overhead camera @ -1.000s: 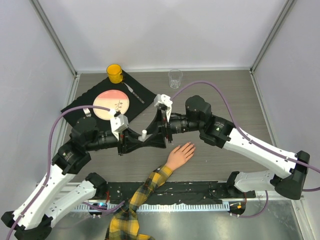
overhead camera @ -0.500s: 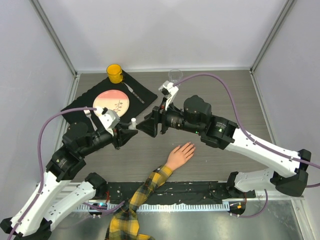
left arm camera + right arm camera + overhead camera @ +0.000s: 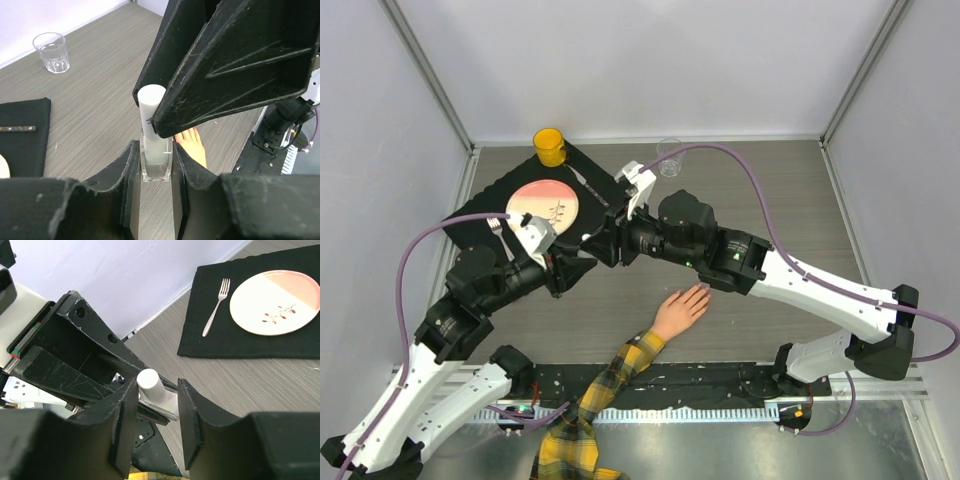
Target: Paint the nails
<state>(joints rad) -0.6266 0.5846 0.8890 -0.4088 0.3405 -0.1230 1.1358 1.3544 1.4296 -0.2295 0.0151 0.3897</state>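
My left gripper (image 3: 154,151) is shut on a small clear bottle (image 3: 157,161) with a white cap (image 3: 150,100) and holds it upright above the table. My right gripper (image 3: 156,389) is open, its jaws on either side of the cap (image 3: 149,382), with a gap at the right jaw. In the top view the two grippers meet, left (image 3: 576,263) and right (image 3: 596,246), and the bottle is mostly hidden there, its white cap showing. The peach mannequin hand (image 3: 680,310) lies palm down to the right of them, on a yellow-black plaid sleeve (image 3: 610,375). Its nails are too small to make out. The hand's fingers (image 3: 192,145) show behind the bottle.
A black placemat (image 3: 480,215) at the back left holds a pink-and-white plate (image 3: 544,208), a fork (image 3: 215,307) and a knife (image 3: 588,185). A yellow cup (image 3: 550,146) and a clear glass (image 3: 670,156) stand near the back wall.
My left gripper carried the bottle to the left and a little back. My right gripper followed it leftward and now has its open jaws around the cap.
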